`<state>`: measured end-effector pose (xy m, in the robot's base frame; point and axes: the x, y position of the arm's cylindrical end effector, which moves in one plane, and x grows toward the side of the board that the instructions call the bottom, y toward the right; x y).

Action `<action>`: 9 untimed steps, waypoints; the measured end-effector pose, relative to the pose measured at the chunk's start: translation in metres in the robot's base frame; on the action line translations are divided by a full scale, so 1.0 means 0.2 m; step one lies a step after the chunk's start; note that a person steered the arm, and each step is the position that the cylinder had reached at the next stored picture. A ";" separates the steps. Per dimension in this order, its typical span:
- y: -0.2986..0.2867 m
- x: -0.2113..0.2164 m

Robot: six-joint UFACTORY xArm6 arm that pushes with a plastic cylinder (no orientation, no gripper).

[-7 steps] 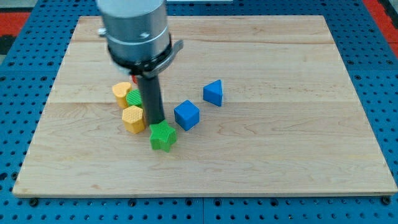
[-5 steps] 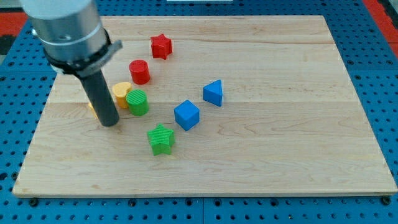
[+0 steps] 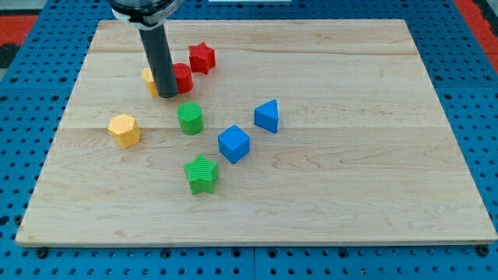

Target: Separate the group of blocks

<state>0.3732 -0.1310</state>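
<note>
My tip [image 3: 168,94] stands at the upper left of the board, between a yellow block [image 3: 149,78] on its left, mostly hidden by the rod, and a red cylinder [image 3: 183,77] on its right; it looks to touch both. A red star [image 3: 201,57] lies just up and right of the cylinder. A green cylinder [image 3: 190,118] stands below the tip, apart from it. A yellow hexagonal block [image 3: 124,130] sits alone at the left. A green star [image 3: 203,173], a blue cube [image 3: 233,144] and a blue triangular block [image 3: 267,116] lie spread at the centre.
The wooden board [image 3: 350,155] lies on a blue perforated table [image 3: 482,93]. The arm's body enters from the view's top left.
The rod moved from the left side up to between the yellow block and red cylinder. The yellow hexagon now sits alone at the left; the green cylinder lies further right, the other yellow block higher.
</note>
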 end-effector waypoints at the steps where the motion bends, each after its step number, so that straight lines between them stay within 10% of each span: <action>1: 0.11 -0.11; 4: 0.63 -0.27; 6: 0.00 -0.22; 9: 0.50 -0.40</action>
